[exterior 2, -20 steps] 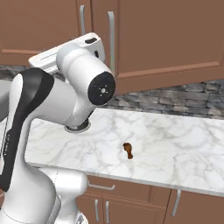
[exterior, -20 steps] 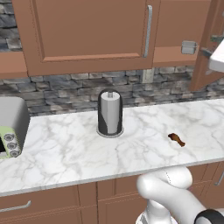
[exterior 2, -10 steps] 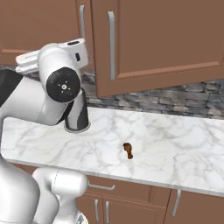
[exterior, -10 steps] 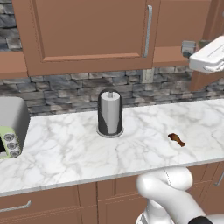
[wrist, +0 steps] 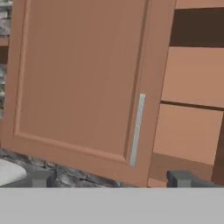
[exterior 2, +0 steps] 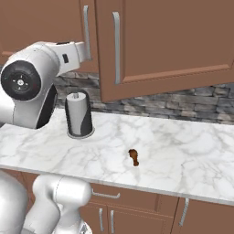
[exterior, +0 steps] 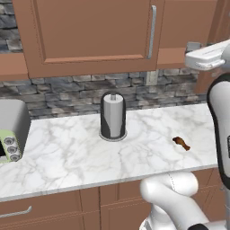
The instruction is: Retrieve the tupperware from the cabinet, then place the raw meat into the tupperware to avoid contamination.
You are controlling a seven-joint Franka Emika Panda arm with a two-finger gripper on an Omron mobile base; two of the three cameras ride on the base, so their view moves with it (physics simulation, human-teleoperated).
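Arm swung left, one raw meat (exterior: 181, 143)

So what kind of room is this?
A kitchen, most likely: a marble counter with a paper towel roll and toaster, plus a wooden wall cabinet above a stone backsplash.

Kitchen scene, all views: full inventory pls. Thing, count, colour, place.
cabinet: one wall unit, brown wood, one door open, above the counter
door handles: silver vertical bars, two on the wall cabinet in the right base view
counter: one, white marble
backsplash: grey stone, between counter and cabinet
paper towel roll: one, white on a dark holder, upright, mid-counter
raw meat: one, reddish-brown, on the counter right of the roll
toaster: one, grey, counter's left end
lower drawers: brown, below the counter
arm: white, raised toward the cabinet
gripper: jaws open, empty, facing a cabinet door
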